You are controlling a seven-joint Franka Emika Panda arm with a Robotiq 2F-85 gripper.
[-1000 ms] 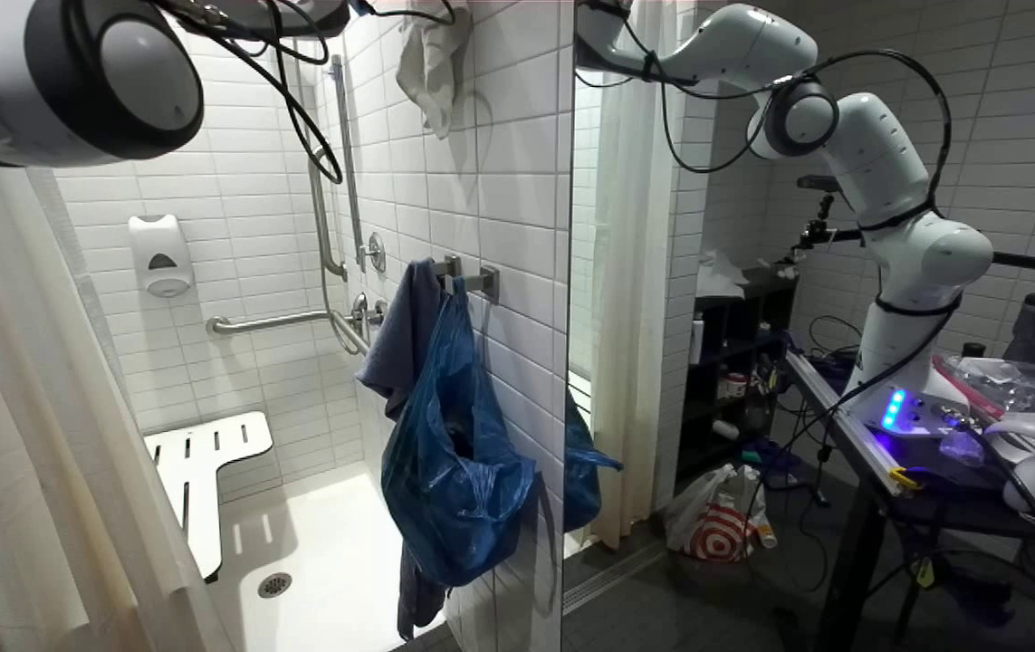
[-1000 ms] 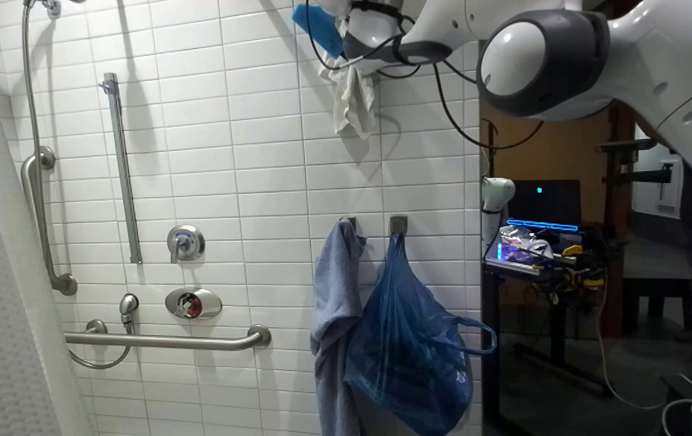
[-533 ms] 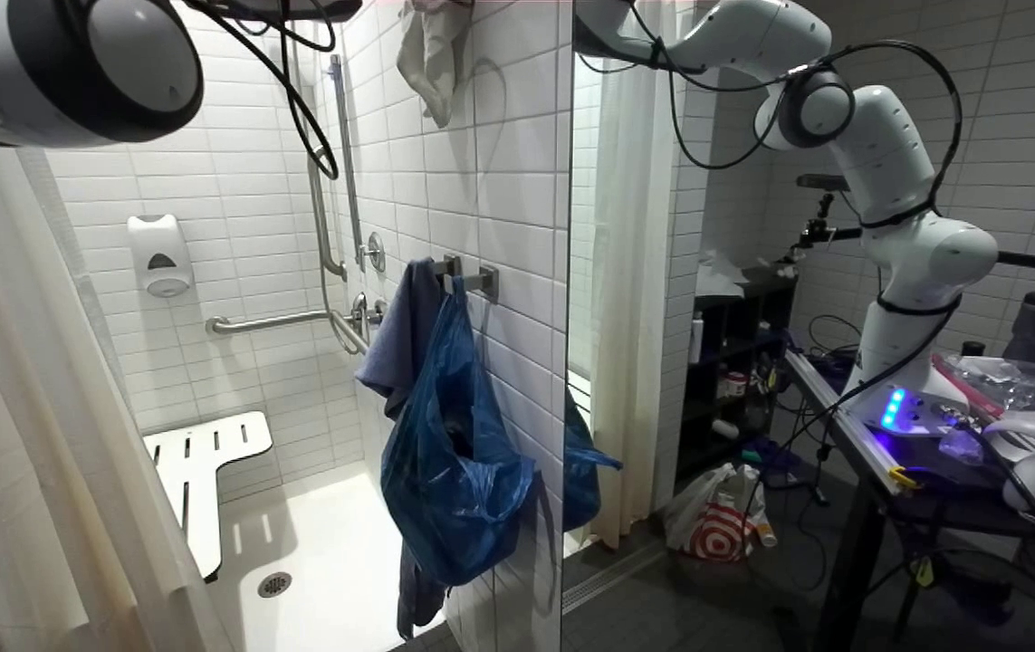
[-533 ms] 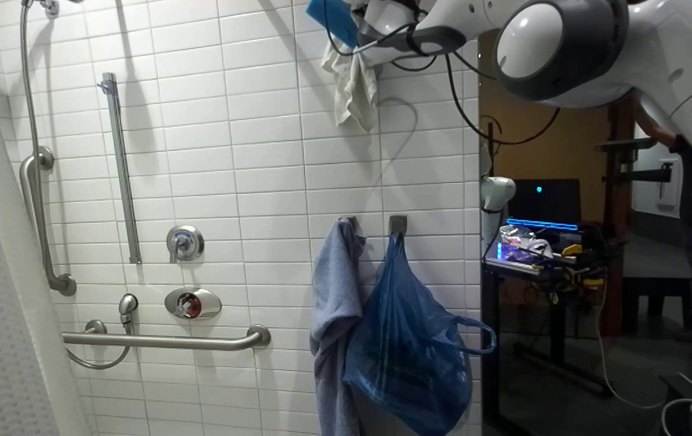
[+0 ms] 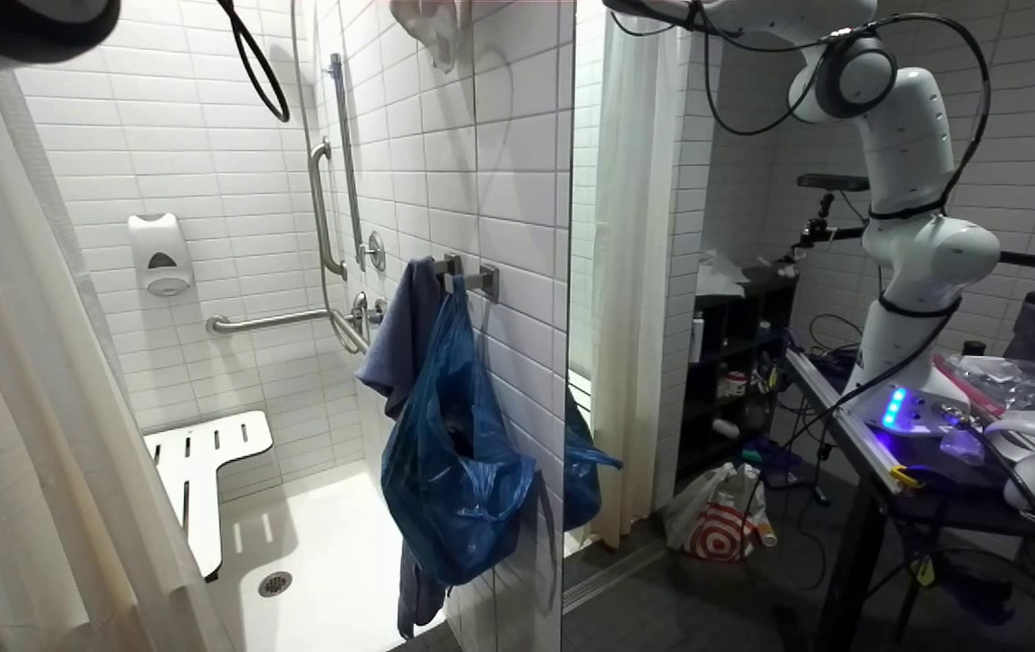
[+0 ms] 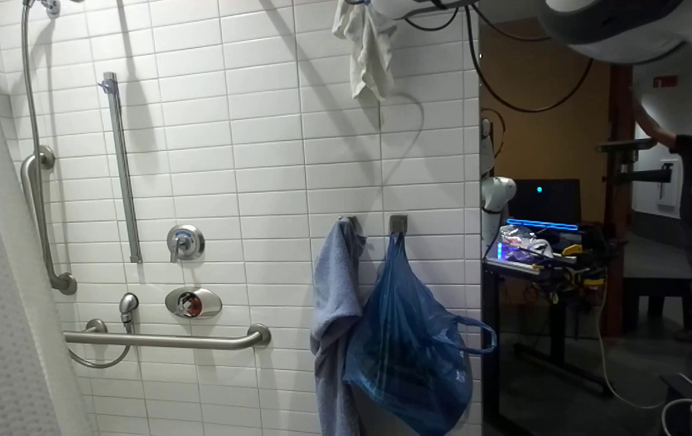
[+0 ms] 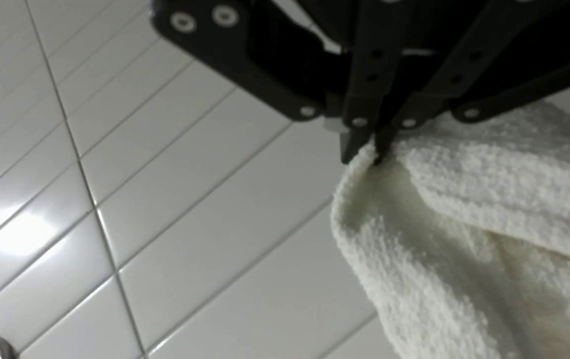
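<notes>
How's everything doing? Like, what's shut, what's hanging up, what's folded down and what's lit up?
White cloth: pinched, hanging in folds
Gripper: shut on the cloth
Blue towel: hanging up
Blue bag: hanging up, bulging
Shower curtain: hanging in folds
Shower seat: folded down
Shower handle: lever pointing down
Robot's base light: lit blue

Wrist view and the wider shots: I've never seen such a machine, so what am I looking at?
The machine is a white robot arm. Two pictures come from cameras outside it, facing a tiled wall; the third comes from its wrist. There, the tool, at the top, is shut on a white cloth hanging from it. On the wall, a blue-gray towel and a blue bag hang from hooks. A mirror reflects the table where the arm stands, with crinkled clear plastic lying on it.
</notes>
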